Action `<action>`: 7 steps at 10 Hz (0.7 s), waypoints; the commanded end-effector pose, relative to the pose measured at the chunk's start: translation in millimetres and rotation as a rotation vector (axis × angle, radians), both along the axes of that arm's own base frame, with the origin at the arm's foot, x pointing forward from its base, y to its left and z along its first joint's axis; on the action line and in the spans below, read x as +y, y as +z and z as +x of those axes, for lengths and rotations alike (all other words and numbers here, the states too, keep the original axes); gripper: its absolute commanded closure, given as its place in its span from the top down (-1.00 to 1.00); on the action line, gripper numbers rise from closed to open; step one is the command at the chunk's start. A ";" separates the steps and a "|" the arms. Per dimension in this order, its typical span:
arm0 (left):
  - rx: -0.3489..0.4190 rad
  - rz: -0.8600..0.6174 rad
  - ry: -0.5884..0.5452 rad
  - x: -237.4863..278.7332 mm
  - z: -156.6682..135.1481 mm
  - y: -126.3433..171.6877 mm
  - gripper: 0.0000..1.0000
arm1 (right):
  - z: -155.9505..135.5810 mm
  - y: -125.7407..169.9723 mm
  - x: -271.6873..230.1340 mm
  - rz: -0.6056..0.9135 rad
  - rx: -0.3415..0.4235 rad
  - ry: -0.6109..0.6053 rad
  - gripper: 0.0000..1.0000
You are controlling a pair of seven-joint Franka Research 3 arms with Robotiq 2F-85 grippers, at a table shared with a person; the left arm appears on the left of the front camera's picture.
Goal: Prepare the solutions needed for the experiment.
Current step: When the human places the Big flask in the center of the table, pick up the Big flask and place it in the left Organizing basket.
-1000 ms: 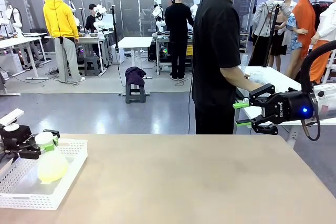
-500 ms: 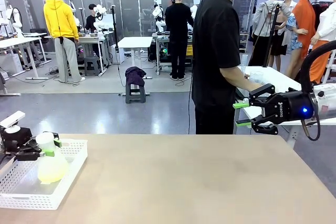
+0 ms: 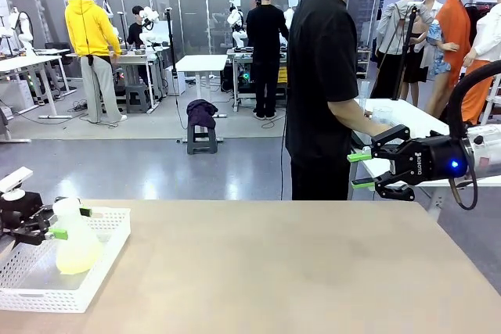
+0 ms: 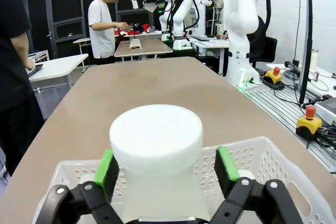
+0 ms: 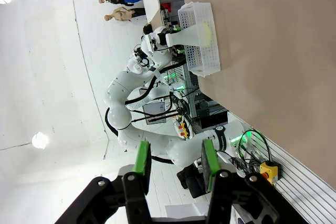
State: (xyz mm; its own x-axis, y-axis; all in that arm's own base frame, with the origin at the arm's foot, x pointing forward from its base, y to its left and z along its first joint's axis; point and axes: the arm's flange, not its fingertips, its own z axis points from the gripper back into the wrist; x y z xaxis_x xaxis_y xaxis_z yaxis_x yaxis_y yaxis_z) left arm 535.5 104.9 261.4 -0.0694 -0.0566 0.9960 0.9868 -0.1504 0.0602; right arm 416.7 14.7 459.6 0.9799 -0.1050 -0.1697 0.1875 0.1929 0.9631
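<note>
A conical flask with a wide white neck stands upright in a white perforated basket at the table's near left corner. The solution, a pale yellow-green liquid, fills its lower part. My left gripper straddles the flask's neck, jaws open, and the right-hand green pad stands clear of the neck. My right gripper hovers above the table's far right edge, open, with nothing between its pads. Its wrist view shows the right gripper in the foreground, with the flask and basket far off.
A person in a black shirt stands at the far side, turned toward a white side table on the right. The brown tabletop stretches bare between basket and right gripper.
My left gripper's jaws have spread apart from the flask's neck and the hand has drawn slightly back to the left. The flask stays standing in the basket. The right arm has not moved.
</note>
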 end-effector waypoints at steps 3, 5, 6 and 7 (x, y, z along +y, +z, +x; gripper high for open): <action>0.000 0.000 0.000 0.0 0.0 0.0 0.94 | -0.9 2.2 -0.4 0.004 -0.006 0.000 0.00; 0.000 0.000 0.000 0.0 0.0 0.0 0.94 | -0.9 2.2 -0.4 0.004 -0.006 0.000 0.00; 0.000 0.000 0.000 0.0 0.0 0.0 0.94 | -0.9 2.2 -0.4 0.004 -0.006 0.000 0.00; 0.000 0.000 0.000 0.0 0.0 0.0 0.94 | -0.9 2.2 -0.4 0.004 -0.006 0.000 0.00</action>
State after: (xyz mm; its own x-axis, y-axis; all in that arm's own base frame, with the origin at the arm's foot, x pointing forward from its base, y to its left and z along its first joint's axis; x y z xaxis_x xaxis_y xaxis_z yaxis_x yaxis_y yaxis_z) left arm 534.6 106.0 259.5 -0.0645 -0.0526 0.9965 0.9881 -0.1434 0.0564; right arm 416.7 14.7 459.6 0.9799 -0.1050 -0.1697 0.1875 0.1929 0.9631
